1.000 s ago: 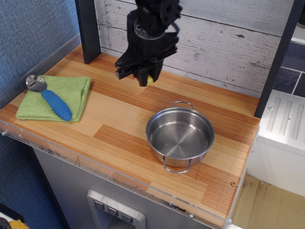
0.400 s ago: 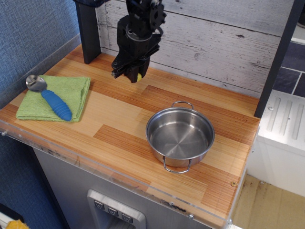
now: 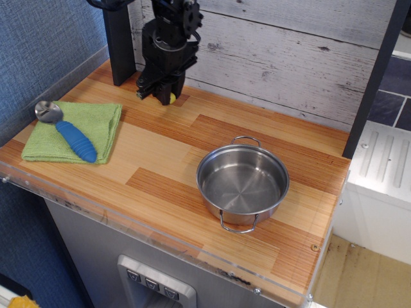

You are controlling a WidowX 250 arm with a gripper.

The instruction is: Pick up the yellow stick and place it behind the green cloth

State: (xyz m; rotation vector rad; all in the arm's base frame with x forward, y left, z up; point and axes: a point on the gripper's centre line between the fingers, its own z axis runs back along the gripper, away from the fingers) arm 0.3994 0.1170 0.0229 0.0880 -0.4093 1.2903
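The green cloth (image 3: 76,130) lies folded at the front left of the wooden counter. My black gripper (image 3: 158,96) hangs near the back wall, to the right of and behind the cloth, close above the counter. It is shut on the yellow stick (image 3: 171,98), of which only a small yellow end shows between the fingers.
A blue ribbed-handled scoop (image 3: 68,133) with a metal bowl lies on the cloth. A steel pot (image 3: 242,182) stands at the front right. A dark post (image 3: 119,42) stands at the back left, close to my gripper. The white plank wall (image 3: 289,58) runs along the back.
My gripper has moved left and toward the back wall with the yellow stick in it, and has come lower toward the counter behind the cloth.
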